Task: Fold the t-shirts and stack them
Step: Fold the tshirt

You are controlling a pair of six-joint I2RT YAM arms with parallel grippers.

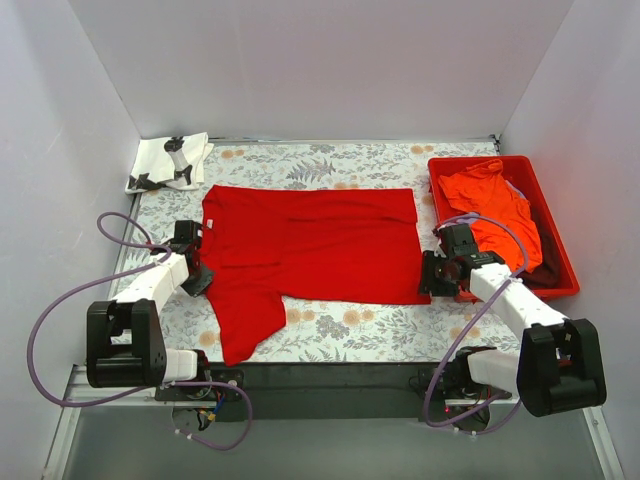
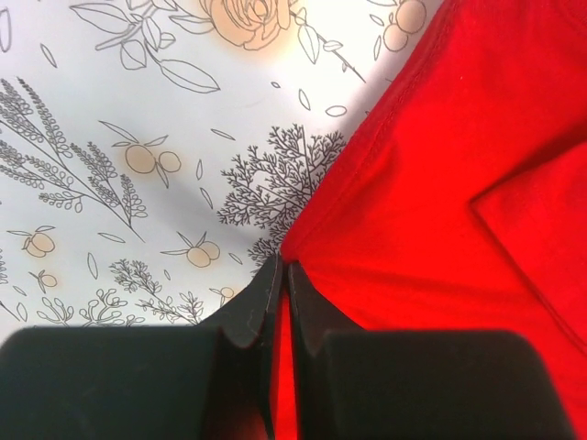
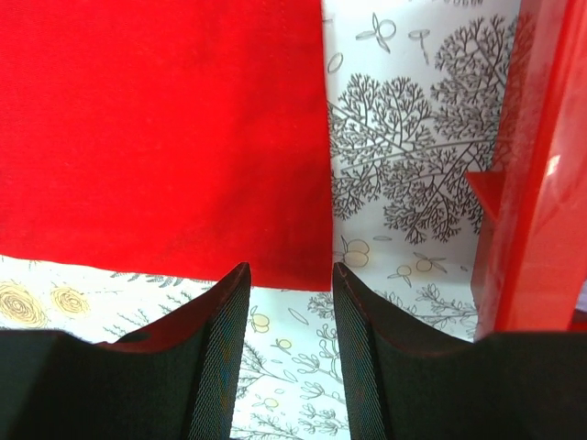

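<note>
T-shirt (image 1: 310, 245) lies lengthwise left to right, hem rightward.

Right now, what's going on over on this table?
Two robot arms are working on a red t-shirt spread out on the floral table. The left gripper is shut on the shirt's edge by the near sleeve. The right gripper stands open at the hem corner on the other side, beside a red tray holding an orange t-shirt. A white t-shirt lies in the far left corner.

t-shirt (image 1: 310, 240) centre; tray (image 1: 470, 160) right, shirts (image 1: 495, 200) inside; folded shirt (image 1: 150, 162) far left
</note>
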